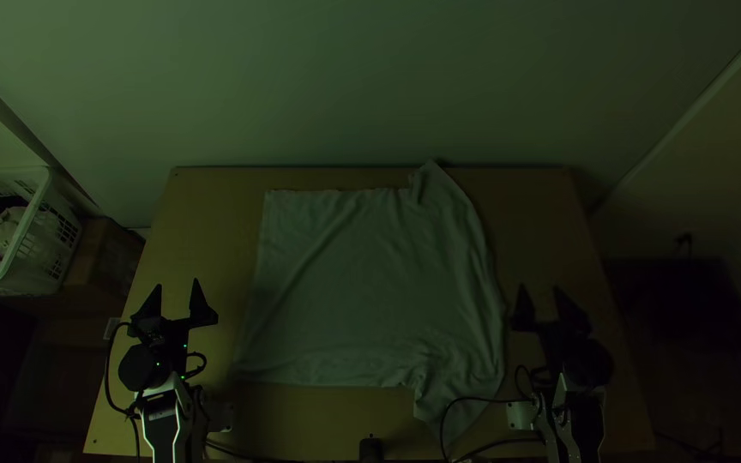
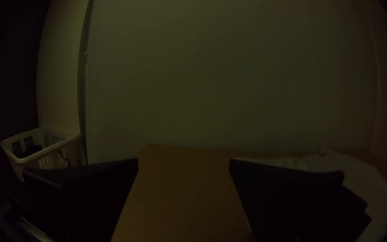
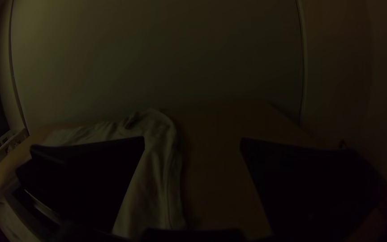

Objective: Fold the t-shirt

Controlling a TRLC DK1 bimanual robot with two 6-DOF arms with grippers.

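A pale t-shirt lies spread on the table, its body toward the left and its sleeves at the right, one pointing to the far edge and one to the near edge. Light wrinkles cross it. My left gripper stands open to the left of the shirt, apart from it. My right gripper is open just right of the shirt's collar side, holding nothing. In the left wrist view the left gripper has bare table between its fingers. The right wrist view has the right gripper with the shirt partly behind one finger.
The wooden table has bare wood left and right of the shirt. A white basket with cloths stands beyond the table's left side. Black cables run near the right arm's base, over the near sleeve. A small dark object sits at the near edge.
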